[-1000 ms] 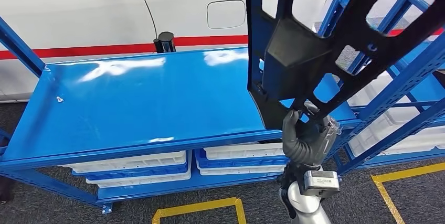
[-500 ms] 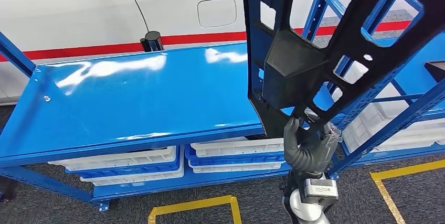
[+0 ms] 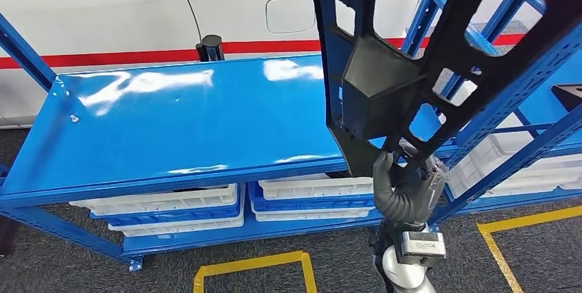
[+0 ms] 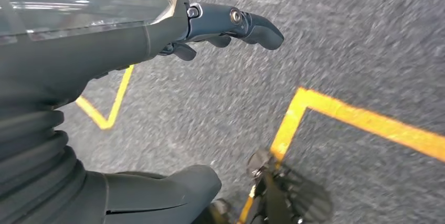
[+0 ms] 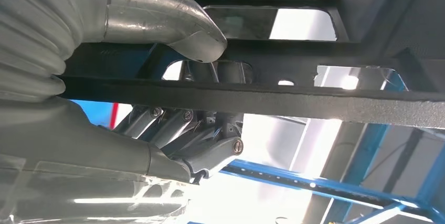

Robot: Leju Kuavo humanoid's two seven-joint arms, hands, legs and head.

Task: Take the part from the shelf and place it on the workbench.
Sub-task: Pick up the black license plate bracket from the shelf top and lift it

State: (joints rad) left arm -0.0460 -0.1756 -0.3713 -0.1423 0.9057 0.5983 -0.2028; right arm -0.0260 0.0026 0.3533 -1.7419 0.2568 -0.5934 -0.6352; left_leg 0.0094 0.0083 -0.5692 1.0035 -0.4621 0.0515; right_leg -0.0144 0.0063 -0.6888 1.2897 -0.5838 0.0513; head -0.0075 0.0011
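Your right hand (image 3: 403, 186) has its fingers (image 5: 202, 145) wrapped around a bar at the lower end of the part (image 3: 418, 66), with the thumb (image 5: 173, 14) pressed on the opposite face, so the grasp looks firm in the right wrist view. The part, a large black plastic frame with cut-out windows and a boxy pocket, rises from that grip and stands nearly upright in the air, beside the right end of the workbench (image 3: 171, 128) and over its front right corner, touching nothing there. Behind it you can see the blue uprights of the shelf (image 3: 521, 94), and the part is clear of them. So the pickup is done; I judge the carry is near its end, and what is left is lowering the part onto the blue top and letting go. Your left hand (image 4: 220, 30) hangs over the grey floor (image 4: 341, 40), fingers loosely apart, holding nothing.
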